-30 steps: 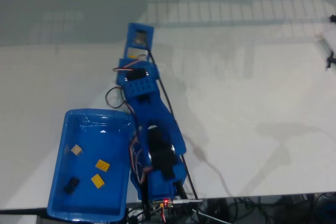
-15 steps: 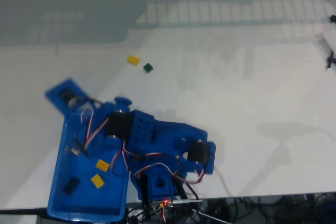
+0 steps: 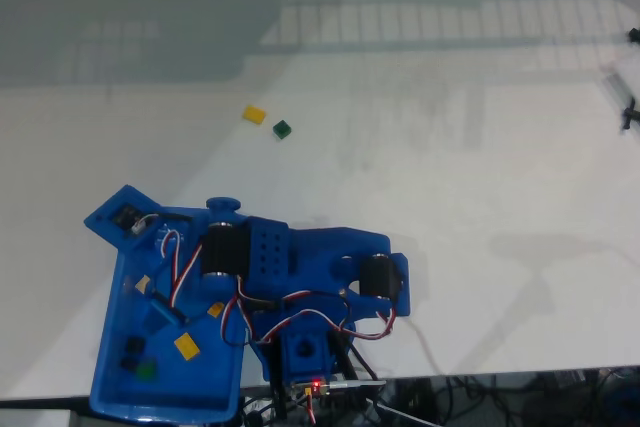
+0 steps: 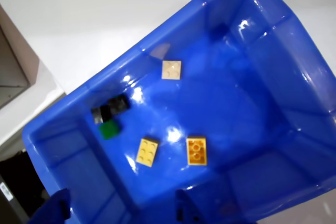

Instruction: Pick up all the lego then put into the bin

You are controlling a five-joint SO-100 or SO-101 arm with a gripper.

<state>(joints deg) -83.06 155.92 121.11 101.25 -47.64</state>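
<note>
The bin (image 4: 294, 66) is showing as glossy blue plastic, its smooth floor throwing bright glints. The lego bricks (image 4: 196, 150) inside are looking like hard, studded plastic. The white table (image 3: 480, 197) is appearing smooth and faintly reflective at its far edge.

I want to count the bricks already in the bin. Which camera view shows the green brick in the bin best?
The wrist view: the green brick lies unobstructed on the floor of the bin, beside the black brick. In the fixed view the same green brick is a small blurred spot near the bin's front corner, close beside the arm.
</note>
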